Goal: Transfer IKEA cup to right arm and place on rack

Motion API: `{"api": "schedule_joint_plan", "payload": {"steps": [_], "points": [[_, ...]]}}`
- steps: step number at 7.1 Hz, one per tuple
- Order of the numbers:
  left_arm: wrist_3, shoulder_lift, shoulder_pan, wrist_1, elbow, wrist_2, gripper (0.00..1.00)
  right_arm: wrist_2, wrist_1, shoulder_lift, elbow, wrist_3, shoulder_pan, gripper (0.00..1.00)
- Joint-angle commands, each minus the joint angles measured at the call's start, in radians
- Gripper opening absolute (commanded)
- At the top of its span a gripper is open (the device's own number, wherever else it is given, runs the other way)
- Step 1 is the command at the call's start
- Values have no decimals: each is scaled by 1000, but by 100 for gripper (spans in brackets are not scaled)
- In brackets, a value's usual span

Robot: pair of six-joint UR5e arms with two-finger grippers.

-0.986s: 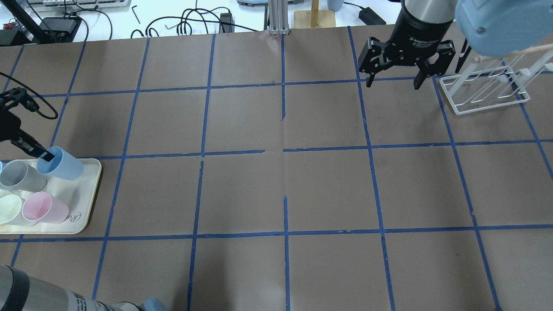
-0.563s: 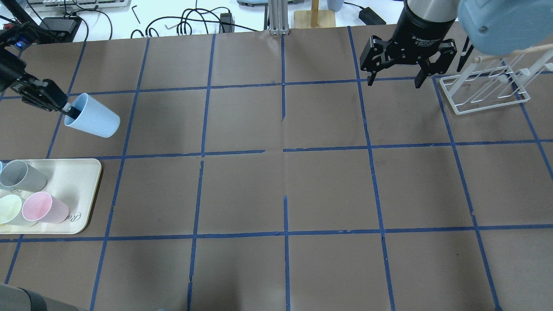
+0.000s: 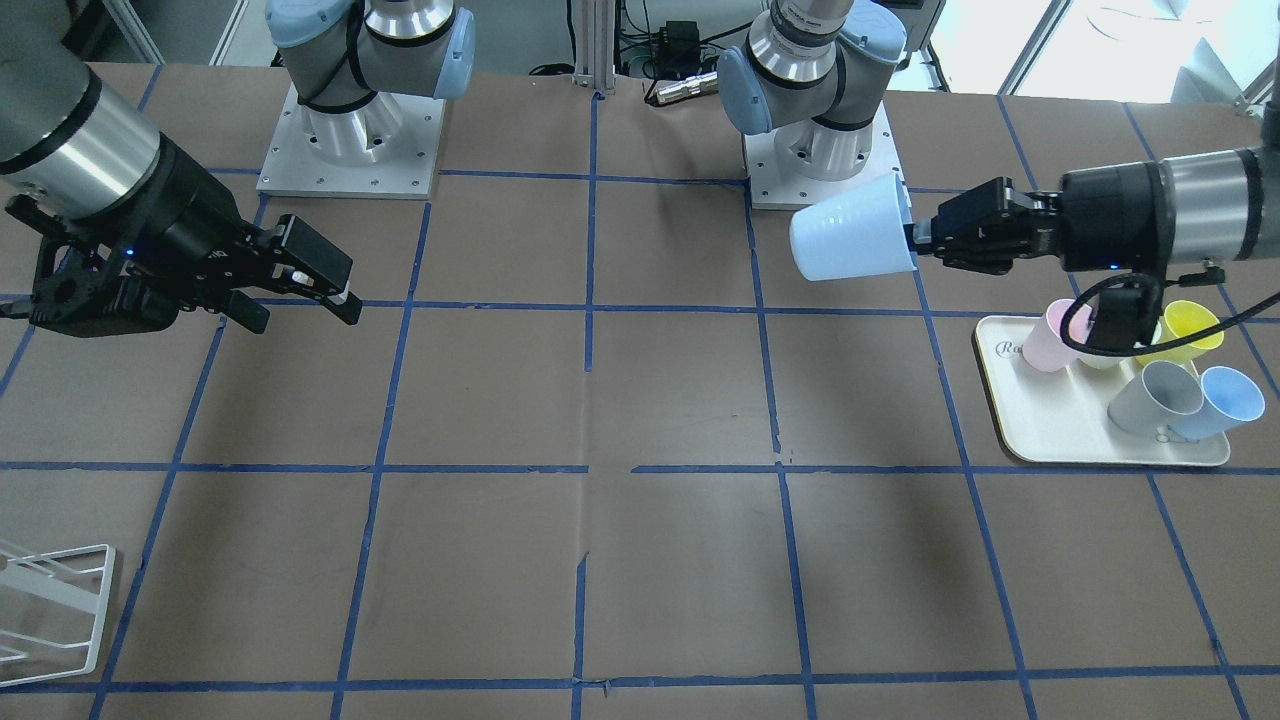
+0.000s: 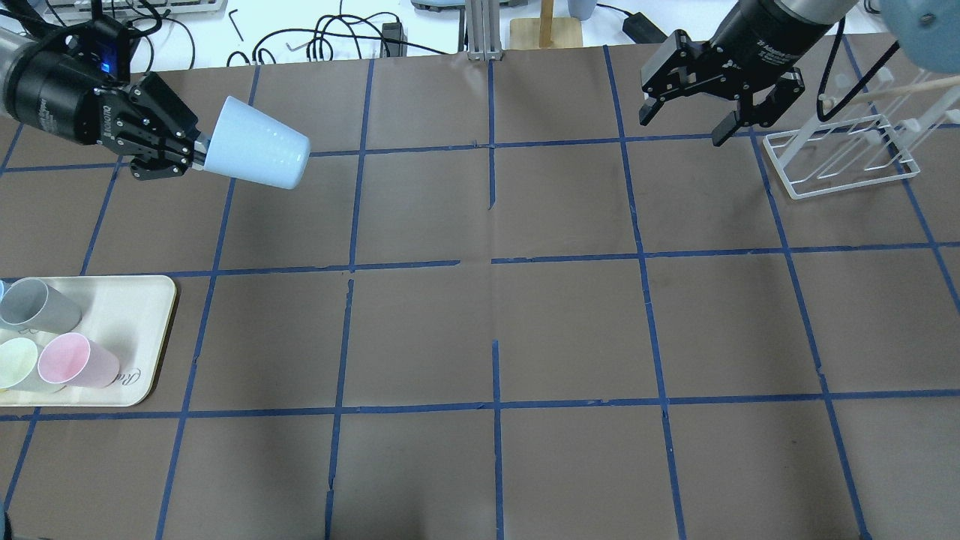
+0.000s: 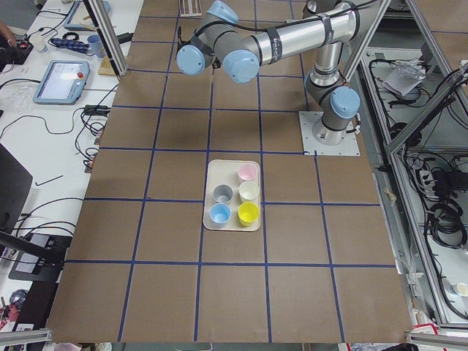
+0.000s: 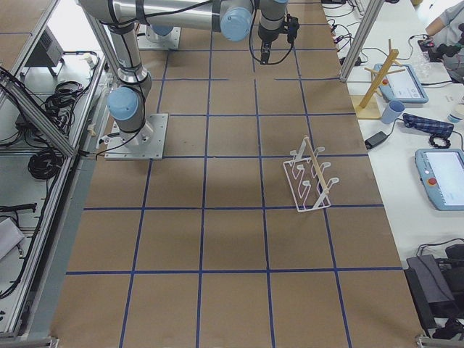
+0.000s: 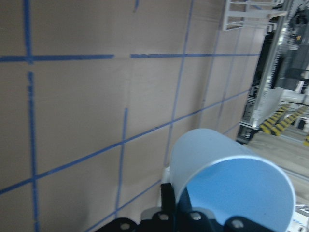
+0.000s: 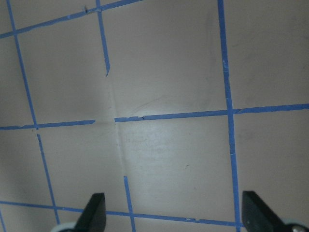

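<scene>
My left gripper (image 4: 196, 157) is shut on the rim of the pale blue IKEA cup (image 4: 255, 154). It holds the cup on its side, high above the table at the far left, base pointing toward the table's middle. The cup also shows in the front-facing view (image 3: 852, 243) and the left wrist view (image 7: 227, 179). My right gripper (image 4: 682, 127) is open and empty at the far right, just left of the white wire rack (image 4: 840, 161). Its jaws stand wide apart in the right wrist view (image 8: 176, 217). A wide stretch of table separates the two grippers.
A cream tray (image 4: 142, 330) at the near left holds a grey cup (image 4: 37, 304), a pink cup (image 4: 75, 361) and a pale green cup (image 4: 19, 364). A second blue cup (image 3: 1225, 400) and a yellow cup (image 3: 1190, 330) also stand on it. Cables lie beyond the far edge.
My left gripper has lifted the blue cup off the tray and carried it away and to the right, turning it onto its side. My right gripper has shifted slightly and tilted.
</scene>
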Motion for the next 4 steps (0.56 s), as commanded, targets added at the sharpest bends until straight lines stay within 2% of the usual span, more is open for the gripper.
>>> {"api": "schedule_joint_plan", "payload": {"steps": [1,2,3,4], "points": [[135,-3,-87,-170,-73,-233,0,203,162,-7,-6,-197,-83,100],[198,-8,-136,-200,-107,-322,0,364,211,-25,-7,-212,-85,100],[205,-6,-185,-203,-115,-381,0,477,260,-44,0,-218,-85,100],[236,-15,-237,-203,-120,-447,0,496,320,-60,4,-256,-85,100]]}}
